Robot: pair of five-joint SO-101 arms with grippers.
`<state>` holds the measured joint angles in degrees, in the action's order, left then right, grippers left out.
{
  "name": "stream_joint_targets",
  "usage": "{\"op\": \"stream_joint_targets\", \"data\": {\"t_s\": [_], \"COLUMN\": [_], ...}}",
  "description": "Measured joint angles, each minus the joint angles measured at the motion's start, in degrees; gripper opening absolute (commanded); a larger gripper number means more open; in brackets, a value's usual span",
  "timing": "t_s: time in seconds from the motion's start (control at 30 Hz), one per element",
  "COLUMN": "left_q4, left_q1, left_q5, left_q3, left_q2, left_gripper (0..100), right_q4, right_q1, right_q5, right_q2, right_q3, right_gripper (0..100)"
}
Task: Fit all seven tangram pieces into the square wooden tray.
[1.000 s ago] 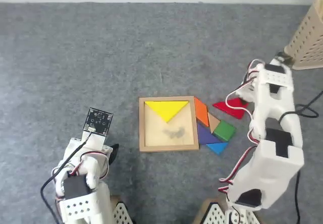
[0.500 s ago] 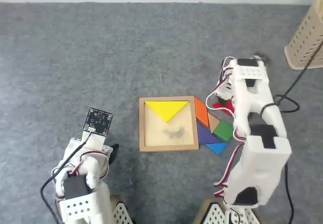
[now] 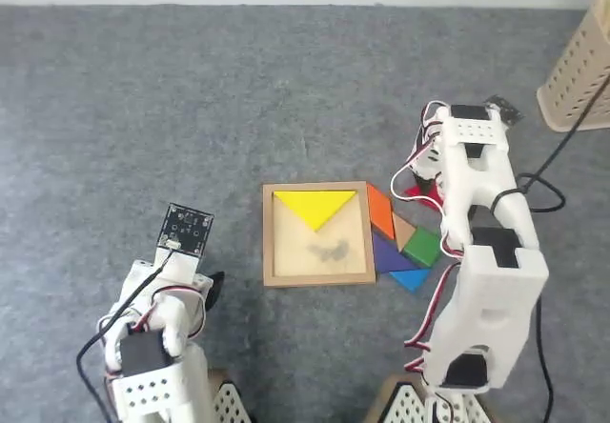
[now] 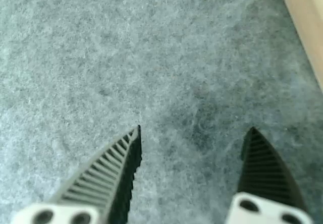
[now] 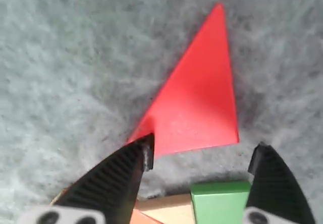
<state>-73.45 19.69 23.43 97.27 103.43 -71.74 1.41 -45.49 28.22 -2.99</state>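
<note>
Nearest you, the left arm (image 3: 152, 347) sits folded low at the near edge of the grey tabletop (image 3: 143, 109). The left pincer (image 4: 194, 135) is released: its fingers stand well apart over bare grey surface and grasp nothing. The rim of the square wooden tray (image 3: 268, 237) lies beside it, not touching.

Look next at the tray, near the middle of the tabletop. The yellow triangle (image 3: 313, 204) lies inside, its long side against the far rim. The other six pieces lie outside, by the right rim. The blue triangle (image 3: 411, 277) is the nearest of them. The purple triangle (image 3: 388, 254) and the orange piece (image 3: 380, 213) lie against the rim. The tan triangle (image 3: 404, 230) and the green square (image 3: 423, 246) lie just beyond these.

The right arm (image 3: 486, 251) stretches out past this cluster. The right pincer (image 5: 202, 148) is released, jaws spread over the near edge of the red triangle (image 5: 197, 108). You cannot tell whether the fingers touch it.

A beige perforated basket (image 3: 581, 70) stands at the far right.
</note>
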Motion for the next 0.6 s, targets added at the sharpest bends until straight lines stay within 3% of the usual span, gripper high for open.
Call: {"op": "stream_joint_targets", "data": {"t_s": [0.2,0.47,0.6], "left_q4": [0.0,0.0,0.0], "left_q1": [0.0,0.0,0.0], "left_q5": [0.0,0.0,0.0], "left_q3": [0.0,0.0,0.0], "left_q2": [0.0,0.0,0.0], "left_gripper": [30,30,30], "right_q4": [0.6,-3.7,-8.9], "right_q1": [-0.1,-2.3,-5.5], "right_q5": [0.0,0.3,9.1], "right_q2": [1.1,6.2,7.8], "right_q3": [-1.0,-9.1,-12.7], "right_gripper": [22.8,22.1,22.1]}}
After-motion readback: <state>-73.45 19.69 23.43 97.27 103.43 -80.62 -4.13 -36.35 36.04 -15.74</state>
